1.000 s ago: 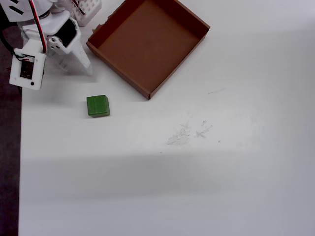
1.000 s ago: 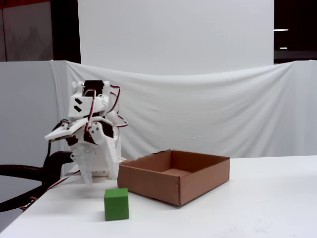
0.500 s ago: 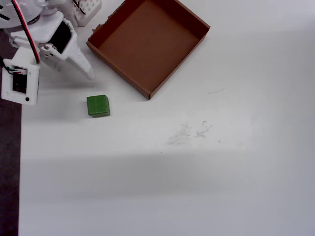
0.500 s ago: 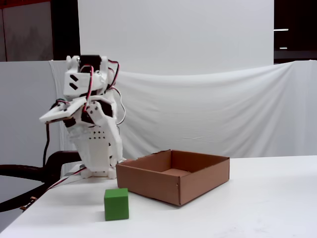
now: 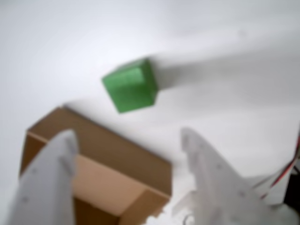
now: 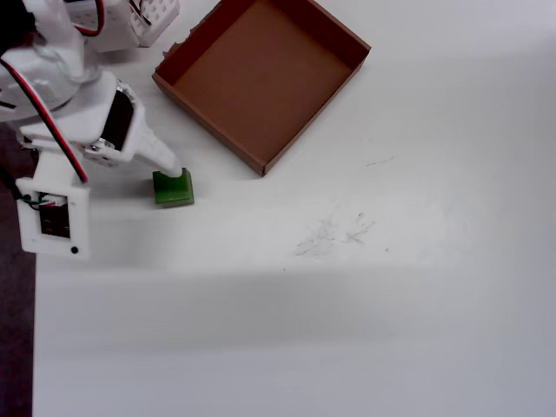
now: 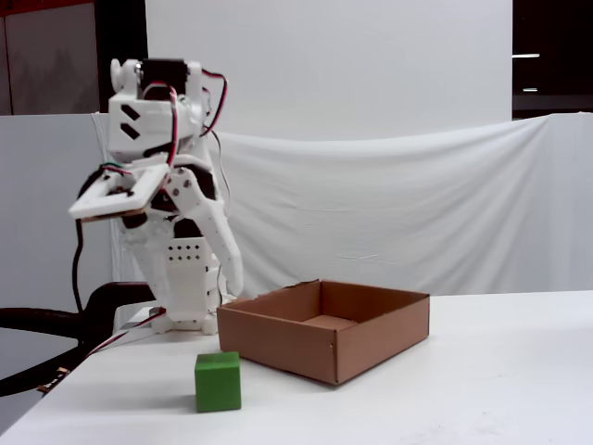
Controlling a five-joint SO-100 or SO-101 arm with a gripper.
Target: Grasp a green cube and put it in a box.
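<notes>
Robot claw hangs spread above a green cube, cardboard box waiting alongside.

The white gripper (image 5: 129, 140) hangs with its fingers apart and nothing between them, angled down toward the green cube (image 7: 218, 381), which sits on the white table (image 6: 365, 321), untouched, just beside the box (image 6: 334, 82); that spacing looks set for a straddling descent. The box lies empty, near enough for a short carry. No readable writing or brand shows anywhere.

Looks like a lab or hobby robotics setup: a plain white table (image 7: 482, 371), a white cloth backdrop (image 7: 389, 213) draped behind it with dark walls above, and a white 3D-printed arm (image 7: 171, 185) with exposed red and black wires (image 6: 52, 122).
</notes>
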